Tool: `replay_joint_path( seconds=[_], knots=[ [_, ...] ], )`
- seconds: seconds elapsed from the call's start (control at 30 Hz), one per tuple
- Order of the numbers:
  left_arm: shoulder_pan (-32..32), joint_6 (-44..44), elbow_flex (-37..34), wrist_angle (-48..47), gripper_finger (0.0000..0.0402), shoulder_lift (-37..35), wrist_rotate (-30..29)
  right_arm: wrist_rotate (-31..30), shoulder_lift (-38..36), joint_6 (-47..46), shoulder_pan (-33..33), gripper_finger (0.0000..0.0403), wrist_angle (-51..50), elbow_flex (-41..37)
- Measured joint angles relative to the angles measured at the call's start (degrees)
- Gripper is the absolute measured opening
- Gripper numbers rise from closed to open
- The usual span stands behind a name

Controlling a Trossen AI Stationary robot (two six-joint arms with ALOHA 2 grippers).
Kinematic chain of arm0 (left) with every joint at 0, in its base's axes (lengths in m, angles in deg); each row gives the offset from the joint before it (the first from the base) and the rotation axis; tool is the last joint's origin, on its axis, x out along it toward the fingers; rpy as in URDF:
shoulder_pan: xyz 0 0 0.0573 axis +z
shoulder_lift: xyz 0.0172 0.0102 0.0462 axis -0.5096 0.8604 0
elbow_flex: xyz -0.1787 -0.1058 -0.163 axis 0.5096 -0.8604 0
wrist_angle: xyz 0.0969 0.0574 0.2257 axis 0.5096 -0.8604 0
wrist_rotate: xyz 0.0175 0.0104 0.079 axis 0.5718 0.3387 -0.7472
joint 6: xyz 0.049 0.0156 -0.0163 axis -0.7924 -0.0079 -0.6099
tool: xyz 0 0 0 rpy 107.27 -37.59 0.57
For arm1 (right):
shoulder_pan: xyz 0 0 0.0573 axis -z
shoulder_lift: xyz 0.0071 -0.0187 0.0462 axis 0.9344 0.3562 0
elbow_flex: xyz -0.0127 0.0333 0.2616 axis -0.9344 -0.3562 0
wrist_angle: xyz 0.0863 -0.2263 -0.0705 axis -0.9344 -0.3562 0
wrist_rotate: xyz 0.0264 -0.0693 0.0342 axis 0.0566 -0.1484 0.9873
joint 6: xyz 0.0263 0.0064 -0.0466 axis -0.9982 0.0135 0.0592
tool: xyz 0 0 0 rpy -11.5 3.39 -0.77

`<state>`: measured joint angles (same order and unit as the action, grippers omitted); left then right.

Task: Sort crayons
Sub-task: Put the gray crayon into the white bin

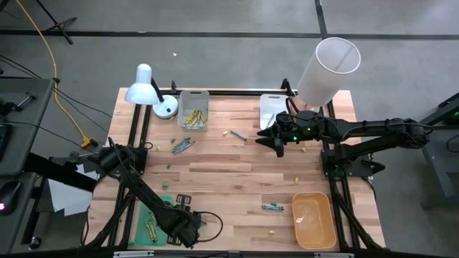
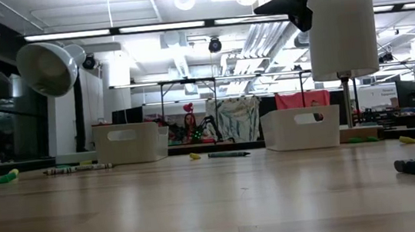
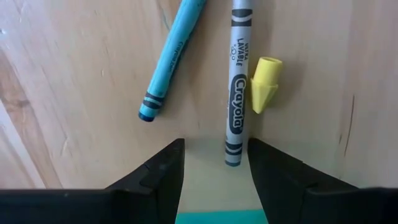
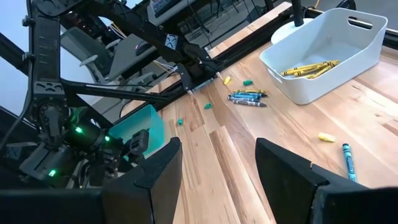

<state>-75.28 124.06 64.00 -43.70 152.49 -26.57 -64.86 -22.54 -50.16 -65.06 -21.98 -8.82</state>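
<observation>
A grey crayon and a blue crayon lie flat on the wooden table, with a small yellow pencil-cap eraser beside the grey one. My left gripper points down over them, open. Its fingers stand on either side of the grey crayon's near end without touching it. In the high view it is at the near left, beside a green tray that holds yellow-green crayons. My right gripper hangs open above the table's far right part. More crayons and another small group lie loose on the table.
A white bin with yellow crayons and a second white bin stand at the far edge. An orange tray sits near right. A desk lamp is far left, and a tall white cylinder far right.
</observation>
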Motion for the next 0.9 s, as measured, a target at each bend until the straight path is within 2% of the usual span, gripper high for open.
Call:
replay_joint_path(
  seconds=[0.17,0.27,0.33,0.53,0.7,0.9],
  knots=[
    [0.0,3.9,-0.1,0.4,0.0168,0.0,-0.1,0.0,0.0,0.0,0.0,0.0197,0.0,0.0],
    [0.0,5.5,-0.1,0.6,0.0152,0.0,-0.1,0.0,0.0,0.1,0.0,0.0197,0.0,0.0],
    [-0.1,6.0,-0.1,0.8,0.0128,0.0,0.0,0.0,0.0,0.1,0.0,0.0197,0.0,0.0],
    [0.0,6.8,-0.1,1.7,0.0013,0.0,0.9,0.0,0.0,0.2,0.0,0.0197,0.0,0.0],
    [0.1,4.9,-0.2,2.6,0.0006,-0.9,0.0,0.0,0.0,0.2,0.0,0.0197,0.0,0.0],
    [0.9,2.6,-0.2,2.4,0.0002,-5.7,0.3,0.0,0.0,0.1,0.0,0.0197,0.0,0.0]
  ],
)
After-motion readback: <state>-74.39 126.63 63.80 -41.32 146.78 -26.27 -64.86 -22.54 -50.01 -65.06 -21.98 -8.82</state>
